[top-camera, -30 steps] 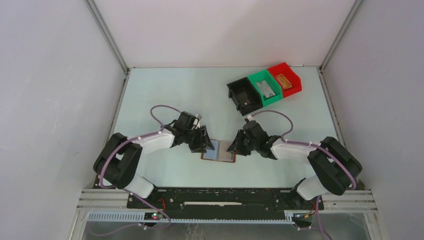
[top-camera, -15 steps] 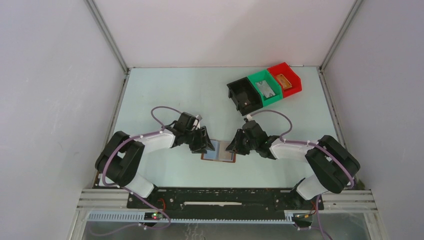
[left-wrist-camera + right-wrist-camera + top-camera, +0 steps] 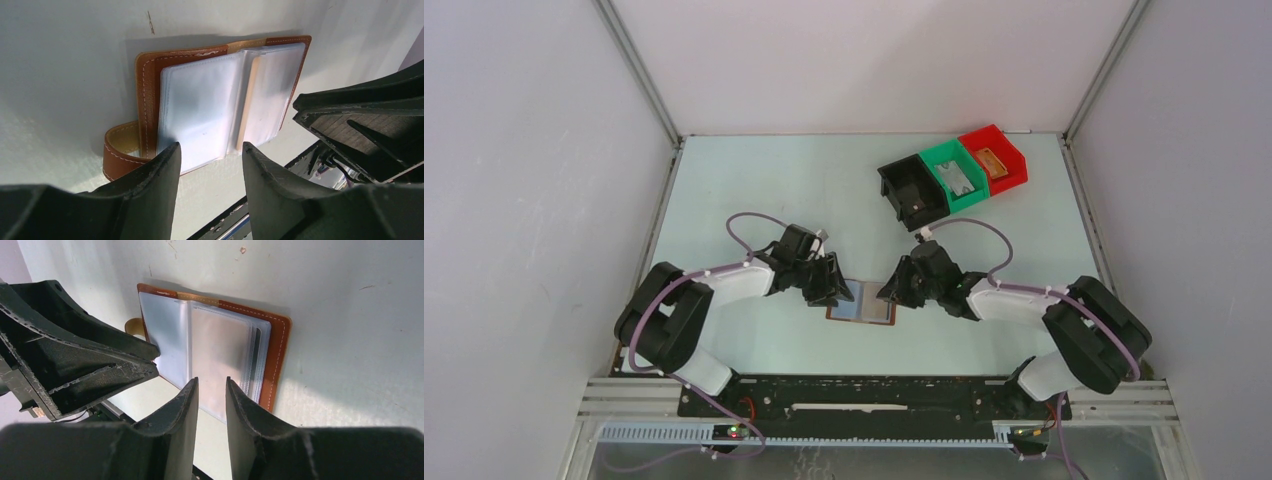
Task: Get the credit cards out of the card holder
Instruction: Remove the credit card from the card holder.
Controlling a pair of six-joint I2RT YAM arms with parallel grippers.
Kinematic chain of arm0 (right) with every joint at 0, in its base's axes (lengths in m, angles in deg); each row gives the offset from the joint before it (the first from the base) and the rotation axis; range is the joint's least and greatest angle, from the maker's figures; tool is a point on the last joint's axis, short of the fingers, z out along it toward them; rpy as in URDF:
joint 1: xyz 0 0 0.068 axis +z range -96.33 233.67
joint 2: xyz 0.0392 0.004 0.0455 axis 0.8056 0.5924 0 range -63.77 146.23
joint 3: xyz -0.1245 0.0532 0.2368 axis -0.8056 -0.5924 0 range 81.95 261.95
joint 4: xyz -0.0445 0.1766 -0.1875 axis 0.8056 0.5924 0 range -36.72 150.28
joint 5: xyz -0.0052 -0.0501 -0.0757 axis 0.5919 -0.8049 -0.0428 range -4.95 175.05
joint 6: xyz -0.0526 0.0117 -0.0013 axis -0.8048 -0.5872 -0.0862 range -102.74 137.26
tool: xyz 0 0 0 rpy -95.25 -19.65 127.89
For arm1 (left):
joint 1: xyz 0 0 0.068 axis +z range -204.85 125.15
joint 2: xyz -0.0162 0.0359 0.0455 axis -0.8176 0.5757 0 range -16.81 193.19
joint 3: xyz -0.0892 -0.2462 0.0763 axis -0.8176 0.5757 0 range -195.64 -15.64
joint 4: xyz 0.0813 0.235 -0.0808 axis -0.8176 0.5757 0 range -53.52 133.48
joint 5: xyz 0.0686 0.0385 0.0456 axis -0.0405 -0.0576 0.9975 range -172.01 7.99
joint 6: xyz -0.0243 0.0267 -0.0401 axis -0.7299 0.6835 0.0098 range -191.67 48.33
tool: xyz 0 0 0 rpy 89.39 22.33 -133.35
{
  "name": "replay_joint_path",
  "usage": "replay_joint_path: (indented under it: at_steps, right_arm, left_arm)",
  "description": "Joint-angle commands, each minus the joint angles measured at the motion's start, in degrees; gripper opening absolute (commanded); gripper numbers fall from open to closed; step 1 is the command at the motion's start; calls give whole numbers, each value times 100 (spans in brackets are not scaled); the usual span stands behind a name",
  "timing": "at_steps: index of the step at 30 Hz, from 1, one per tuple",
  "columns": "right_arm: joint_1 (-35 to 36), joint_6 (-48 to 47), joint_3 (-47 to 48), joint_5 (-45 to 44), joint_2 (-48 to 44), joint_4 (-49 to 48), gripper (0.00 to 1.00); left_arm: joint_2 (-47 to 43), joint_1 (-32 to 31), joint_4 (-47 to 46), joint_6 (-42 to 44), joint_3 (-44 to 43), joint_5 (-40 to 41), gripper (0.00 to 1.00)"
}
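Note:
The card holder [image 3: 862,308] lies open on the table between both grippers, its brown rim [image 3: 147,90] and strap tab around clear plastic sleeves. A tan card edge [image 3: 246,100] shows between sleeves, and a dark-striped card [image 3: 255,360] sits in the right stack. My left gripper [image 3: 842,293] is open, its tips [image 3: 207,146] low over the near left corner of the sleeves. My right gripper [image 3: 886,293] is narrowly open and empty, its tips [image 3: 211,380] over the near edge of a pinkish sleeve. The holder also shows in the right wrist view [image 3: 277,355].
Black [image 3: 912,192], green [image 3: 939,160] and red [image 3: 1014,160] bins stand in a row at the back right. A grey-white card [image 3: 959,180] lies in the green bin and a tan-orange card [image 3: 994,162] in the red one. White walls close in three sides.
My right gripper has shifted slightly right and up. The left gripper and the holder have hardly moved.

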Motion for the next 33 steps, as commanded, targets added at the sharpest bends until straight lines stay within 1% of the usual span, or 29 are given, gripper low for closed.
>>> replay_joint_path:
  at_steps: [1, 11, 16, 23, 27, 33]
  right_arm:
    - [28, 10, -65, -250, -170, 68, 35]
    - [82, 54, -87, -64, 273, -152, 35]
    - [130, 63, -91, 23, 329, -277, 35]
    - [150, 214, -94, 385, 505, -796, 35]
    - [181, 327, -87, 530, 614, -1029, 35]
    - [212, 357, -86, 495, 435, -1136, 35]
  left_arm:
    - [57, 18, -86, 49, 164, 52, 54]
    - [50, 16, -111, 54, 189, 19, 53]
    - [41, 20, -116, 57, 183, 2, 53]
    - [-33, 17, -101, 66, 138, -83, 53]
    - [-305, 16, 139, 118, 20, -35, 53]
    - [-690, 23, 611, 255, -256, 71, 54]
